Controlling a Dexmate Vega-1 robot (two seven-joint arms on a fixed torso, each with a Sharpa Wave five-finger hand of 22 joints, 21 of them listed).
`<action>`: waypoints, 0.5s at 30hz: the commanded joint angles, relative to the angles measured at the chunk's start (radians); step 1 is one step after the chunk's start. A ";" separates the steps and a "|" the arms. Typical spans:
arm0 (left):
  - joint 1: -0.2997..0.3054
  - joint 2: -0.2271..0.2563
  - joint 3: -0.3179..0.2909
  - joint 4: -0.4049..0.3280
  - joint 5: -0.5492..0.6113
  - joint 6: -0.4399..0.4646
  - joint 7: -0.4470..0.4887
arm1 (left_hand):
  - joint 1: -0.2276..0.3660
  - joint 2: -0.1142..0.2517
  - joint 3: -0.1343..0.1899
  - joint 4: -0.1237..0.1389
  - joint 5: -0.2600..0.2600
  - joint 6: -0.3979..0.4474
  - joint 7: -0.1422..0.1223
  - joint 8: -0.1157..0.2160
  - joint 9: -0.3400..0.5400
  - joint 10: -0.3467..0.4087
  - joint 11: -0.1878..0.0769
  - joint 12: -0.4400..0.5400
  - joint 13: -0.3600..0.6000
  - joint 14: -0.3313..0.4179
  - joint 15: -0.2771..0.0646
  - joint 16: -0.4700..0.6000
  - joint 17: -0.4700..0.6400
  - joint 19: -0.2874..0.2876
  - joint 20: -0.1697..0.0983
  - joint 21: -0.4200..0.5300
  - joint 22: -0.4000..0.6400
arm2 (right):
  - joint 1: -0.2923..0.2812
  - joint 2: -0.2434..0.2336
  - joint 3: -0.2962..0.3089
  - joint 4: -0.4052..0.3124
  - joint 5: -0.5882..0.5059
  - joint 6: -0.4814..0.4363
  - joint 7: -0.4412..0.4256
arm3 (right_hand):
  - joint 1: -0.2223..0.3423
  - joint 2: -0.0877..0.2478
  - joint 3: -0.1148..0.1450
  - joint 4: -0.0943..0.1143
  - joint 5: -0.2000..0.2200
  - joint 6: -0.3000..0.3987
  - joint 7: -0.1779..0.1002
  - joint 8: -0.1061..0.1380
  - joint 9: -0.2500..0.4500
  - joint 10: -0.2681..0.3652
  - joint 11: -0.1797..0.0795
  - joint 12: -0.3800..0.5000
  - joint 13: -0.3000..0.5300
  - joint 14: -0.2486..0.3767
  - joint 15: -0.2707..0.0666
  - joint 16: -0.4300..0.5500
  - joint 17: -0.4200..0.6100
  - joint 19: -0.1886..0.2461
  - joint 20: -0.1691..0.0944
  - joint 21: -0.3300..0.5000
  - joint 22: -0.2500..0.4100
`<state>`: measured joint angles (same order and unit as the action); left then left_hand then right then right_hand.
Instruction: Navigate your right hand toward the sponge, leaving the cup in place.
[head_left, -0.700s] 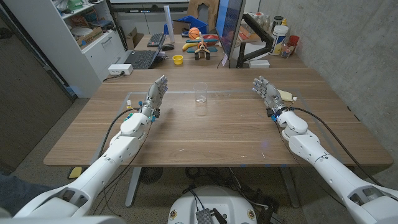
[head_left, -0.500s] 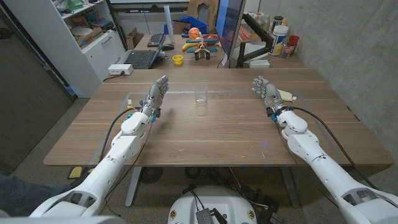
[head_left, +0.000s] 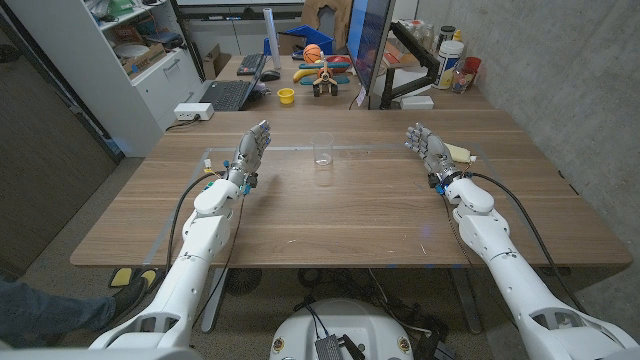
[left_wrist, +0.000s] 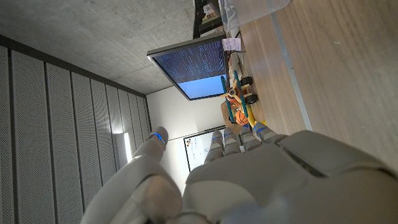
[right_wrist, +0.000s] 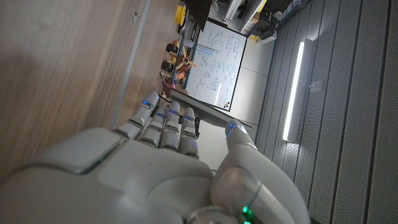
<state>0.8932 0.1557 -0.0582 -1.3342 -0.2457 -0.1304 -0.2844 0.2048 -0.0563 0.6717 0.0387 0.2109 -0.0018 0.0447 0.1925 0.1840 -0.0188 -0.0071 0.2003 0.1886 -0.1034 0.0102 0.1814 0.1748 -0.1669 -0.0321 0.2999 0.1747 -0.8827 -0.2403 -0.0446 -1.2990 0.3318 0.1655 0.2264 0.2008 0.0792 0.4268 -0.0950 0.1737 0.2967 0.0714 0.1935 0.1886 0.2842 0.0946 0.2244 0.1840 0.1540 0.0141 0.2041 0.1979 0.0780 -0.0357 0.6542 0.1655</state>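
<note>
At the near edge of the head view both arms are cut off by the frame's bottom corners, and a person's leg and shoe (head_left: 128, 292) are seen at the lower left beside the table (head_left: 330, 215). Further in, the left hand (head_left: 252, 150) is held with fingers extended and apart, nothing in it; the right hand (head_left: 426, 150) is likewise extended, apart and empty. Just right of the right hand, the sponge (head_left: 460, 153) is partly hidden behind its back; whether they touch cannot be told. The clear cup (head_left: 321, 150) stands upright between the hands, faint against the wood. A monitor (head_left: 371, 45) and toys are seen beyond.
</note>
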 joint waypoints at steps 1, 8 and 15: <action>-0.002 -0.100 -0.107 -0.010 0.116 0.034 -0.078 | 0.009 0.000 0.003 -0.001 0.005 0.002 0.008 0.006 0.003 -0.004 0.000 0.005 0.003 -0.010 0.000 0.005 0.005 -0.037 -0.025 -0.002 0.004 | -0.006 0.081 0.090 -0.010 -0.102 -0.020 0.066 | 0.008 0.002 -0.002 -0.002 0.003 0.009 -0.003 0.003 0.002 0.012 -0.002 0.000 0.002 0.009 0.000 0.006 0.002 0.006 -0.013 -0.003 0.004; -0.006 -0.127 -0.133 -0.005 0.139 0.042 -0.097 | 0.009 0.001 0.002 -0.001 0.004 0.004 0.008 0.007 0.003 -0.003 0.001 0.005 0.003 -0.010 0.000 0.005 0.005 -0.043 -0.022 -0.007 0.005 | -0.003 0.100 0.111 -0.003 -0.134 -0.006 0.089 | 0.010 0.002 -0.004 -0.004 0.003 0.008 -0.005 0.002 0.002 0.013 -0.005 0.000 0.002 0.014 -0.007 0.008 0.001 0.015 -0.016 -0.005 0.004; -0.008 -0.141 -0.147 -0.011 0.162 0.049 -0.105 | 0.011 0.003 0.001 -0.002 0.003 0.011 0.007 0.009 0.003 -0.002 -0.001 0.005 0.003 -0.010 0.000 0.005 0.005 -0.044 -0.023 -0.010 0.005 | 0.003 0.113 0.123 0.004 -0.158 0.010 0.103 | 0.011 0.001 -0.006 -0.007 0.003 0.009 -0.008 0.003 0.002 0.015 -0.007 0.000 0.002 0.018 -0.007 0.009 0.000 0.021 -0.017 -0.008 0.004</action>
<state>0.8898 0.0521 -0.1673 -1.3403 -0.1359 -0.0964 -0.3594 0.2047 -0.0563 0.6716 0.0387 0.2109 0.0020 0.0484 0.1964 0.1839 -0.0188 -0.0071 0.2003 0.1885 -0.1034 0.0102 0.1813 0.1746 -0.1669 -0.0321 0.2952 0.1746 -0.8859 -0.1626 0.0419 -1.3038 0.2197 0.1562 0.2995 0.2008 0.0792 0.4224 -0.0994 0.1736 0.3022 0.0659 0.1935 0.1884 0.2895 0.0893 0.2244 0.1839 0.1593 0.0087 0.2041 0.1951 0.0888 -0.0358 0.6503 0.1654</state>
